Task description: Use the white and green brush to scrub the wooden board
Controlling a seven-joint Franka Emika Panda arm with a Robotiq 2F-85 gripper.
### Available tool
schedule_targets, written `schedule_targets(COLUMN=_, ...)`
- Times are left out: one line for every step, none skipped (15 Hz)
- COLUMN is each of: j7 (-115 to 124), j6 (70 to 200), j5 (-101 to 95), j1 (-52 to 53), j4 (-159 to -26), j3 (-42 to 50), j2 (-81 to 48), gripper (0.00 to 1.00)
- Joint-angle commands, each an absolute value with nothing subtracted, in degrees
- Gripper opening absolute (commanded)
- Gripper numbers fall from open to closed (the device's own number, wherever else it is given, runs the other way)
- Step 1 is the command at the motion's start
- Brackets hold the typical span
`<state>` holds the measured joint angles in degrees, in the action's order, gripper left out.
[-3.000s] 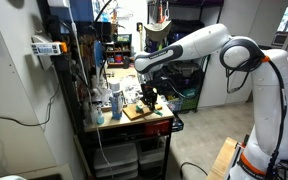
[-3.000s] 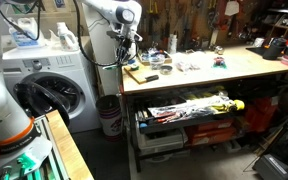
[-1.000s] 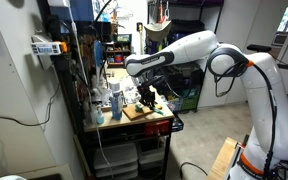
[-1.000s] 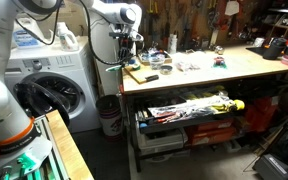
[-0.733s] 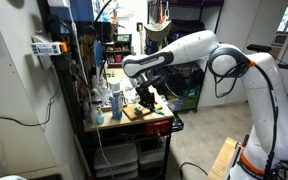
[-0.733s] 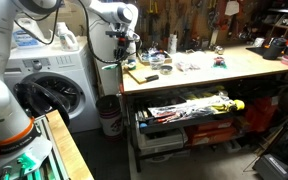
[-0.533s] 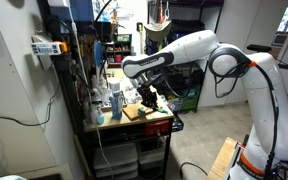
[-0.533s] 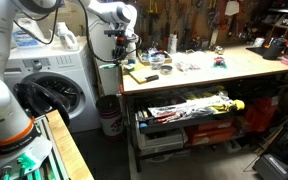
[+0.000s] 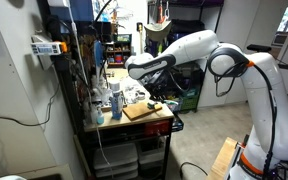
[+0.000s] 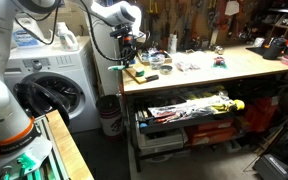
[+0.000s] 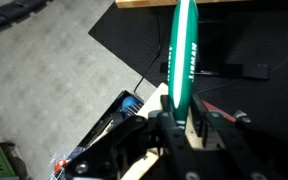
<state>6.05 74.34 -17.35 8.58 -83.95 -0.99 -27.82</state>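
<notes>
The gripper (image 11: 182,120) is clenching the white and green brush (image 11: 181,55) between its fingers (image 11: 166,128), with the green body sticking straight out past them. It is hanging by the end edge of the workbench (image 10: 224,66). There the wooden board (image 9: 138,112) is lying flat at the front corner, just beside the white and blue bottles (image 9: 115,100).

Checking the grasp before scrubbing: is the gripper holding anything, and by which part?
The gripper holds the white and green brush by one end, between the jaws; the green length sticks out beyond them.
</notes>
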Motion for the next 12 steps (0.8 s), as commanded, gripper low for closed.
schedule_targets(j7=2.9, j6=76.2, j5=-21.4, j1=7.6, j4=-84.4, j3=-0.7, j2=-28.4, gripper=0.06)
schedule_targets(j7=1.9, j6=76.7, j5=-22.4, j1=7.3, j4=-84.3, j3=-0.7, j2=-28.9, gripper=0.06)
schedule_targets(j7=1.0, j6=76.8, j5=-22.5, j1=7.0, j4=-84.1, j3=-0.8, j2=-29.2, gripper=0.06)
schedule_targets(j7=-0.3, j6=76.9, j5=-22.5, j1=6.7, j4=-84.0, j3=-1.0, j2=-29.6, gripper=0.06)
schedule_targets(j7=-1.4, j6=76.9, j5=-22.4, j1=6.6, j4=-83.9, j3=-1.2, j2=-29.9, gripper=0.06)
schedule_targets(j7=-2.8, j6=76.5, j5=-22.1, j1=6.6, j4=-83.8, j3=-1.5, j2=-30.1, gripper=0.06)
schedule_targets(j7=-3.8, j6=76.3, j5=-22.0, j1=6.7, j4=-83.6, j3=-1.7, j2=-30.3, gripper=0.06)
schedule_targets(j7=-4.9, j6=76.1, j5=-21.9, j1=6.8, j4=-83.5, j3=-2.0, j2=-30.4, gripper=0.06)
schedule_targets(j7=-6.0, j6=76.0, j5=-22.0, j1=7.0, j4=-83.6, j3=-2.3, j2=-30.2, gripper=0.06)
schedule_targets(j7=-7.0, j6=76.0, j5=-22.0, j1=7.2, j4=-83.5, j3=-2.7, j2=-30.2, gripper=0.06)
schedule_targets(j7=-7.7, j6=76.1, j5=-22.1, j1=7.5, j4=-83.4, j3=-3.0, j2=-30.2, gripper=0.06)
schedule_targets(j7=-8.5, j6=76.3, j5=-22.1, j1=7.7, j4=-83.4, j3=-3.4, j2=-30.1, gripper=0.06)
